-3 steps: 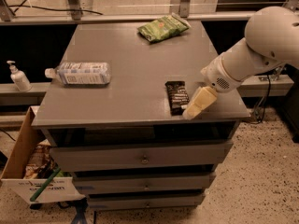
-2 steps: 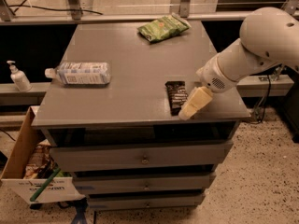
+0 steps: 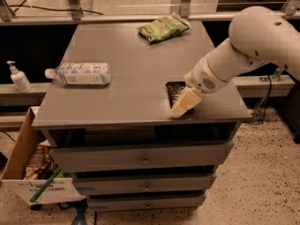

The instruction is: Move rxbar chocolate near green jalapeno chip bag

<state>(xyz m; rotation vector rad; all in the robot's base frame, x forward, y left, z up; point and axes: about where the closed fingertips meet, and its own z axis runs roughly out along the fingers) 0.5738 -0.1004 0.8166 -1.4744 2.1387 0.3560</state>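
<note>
Camera view puts the gripper [image 3: 183,104] low at the desk's [image 3: 131,102] front right, over the rxbar chocolate [image 3: 174,90] — likely placed there to grasp it (open or closed, I cannot tell). One bar, one green jalapeno chip bag [image 3: 164,28] at the far edge, one water bottle [image 3: 79,73] left — all well apart.

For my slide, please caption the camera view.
Gripper at the rxbar chocolate near front edge; green jalapeno chip bag at back.

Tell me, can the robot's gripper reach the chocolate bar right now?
Probably yes. The gripper sits right at the near end of the rxbar chocolate, partly covering it, and nothing stands between them.
</note>
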